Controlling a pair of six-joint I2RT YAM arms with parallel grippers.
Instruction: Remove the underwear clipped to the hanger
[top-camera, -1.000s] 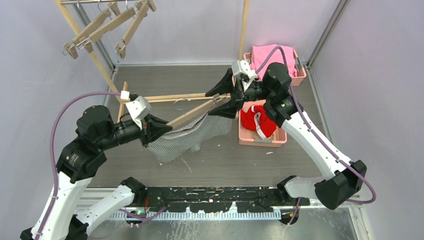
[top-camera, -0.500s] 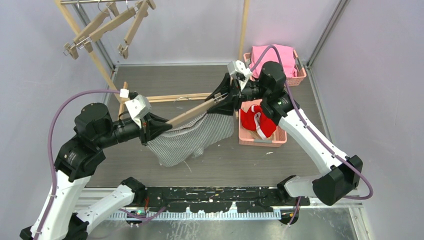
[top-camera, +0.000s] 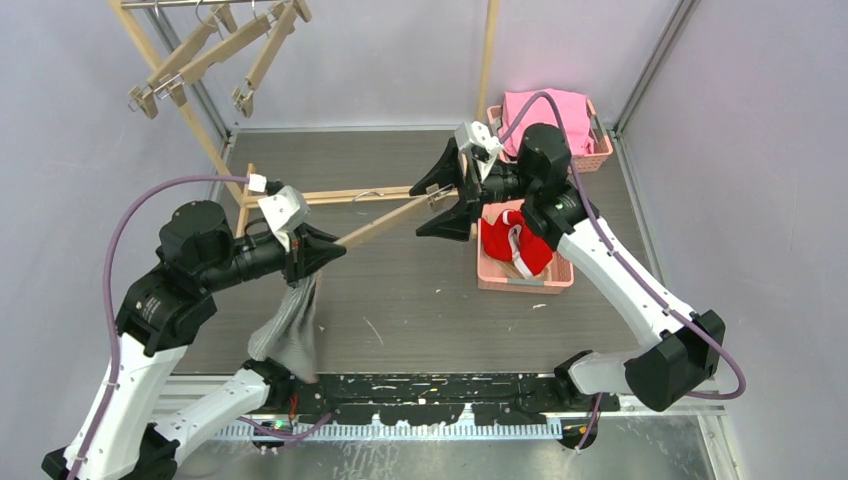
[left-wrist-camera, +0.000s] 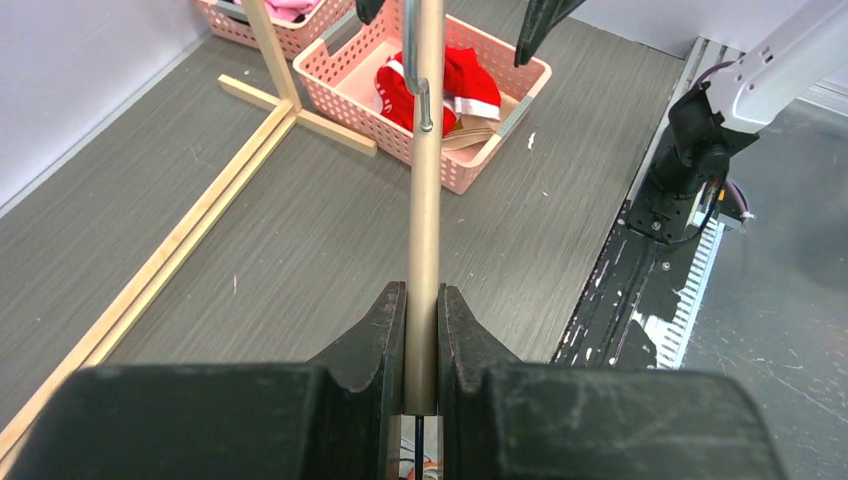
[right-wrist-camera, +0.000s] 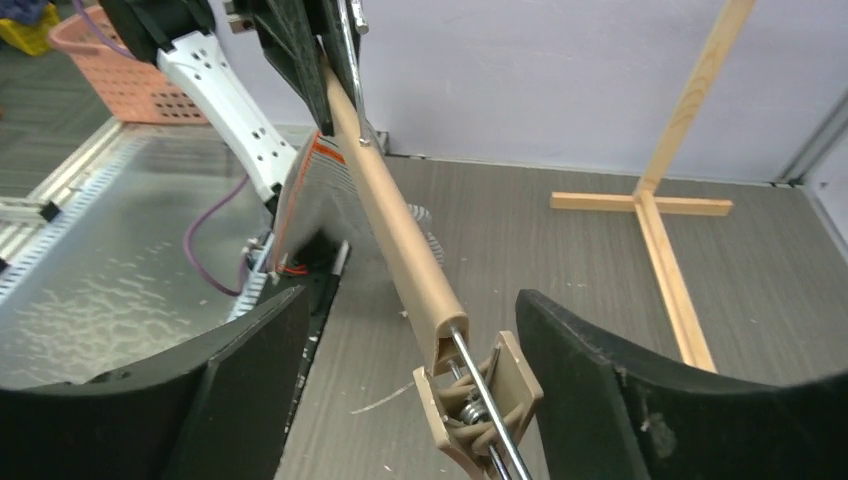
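At lower left, striped underwear (top-camera: 285, 335) now dangles from one end of the hanger (top-camera: 385, 222) (half freed); right gripper (top-camera: 425, 212) gapes wide, left gripper (top-camera: 338, 250) clamps the bar.

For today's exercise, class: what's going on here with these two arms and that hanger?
The left gripper is shut on one end of the wooden hanger, holding it up. The right gripper has its jaws open around the clip at the other end. The striped underwear hangs from the left gripper's end only, free of that clip. The red underwear lies in the pink basket.
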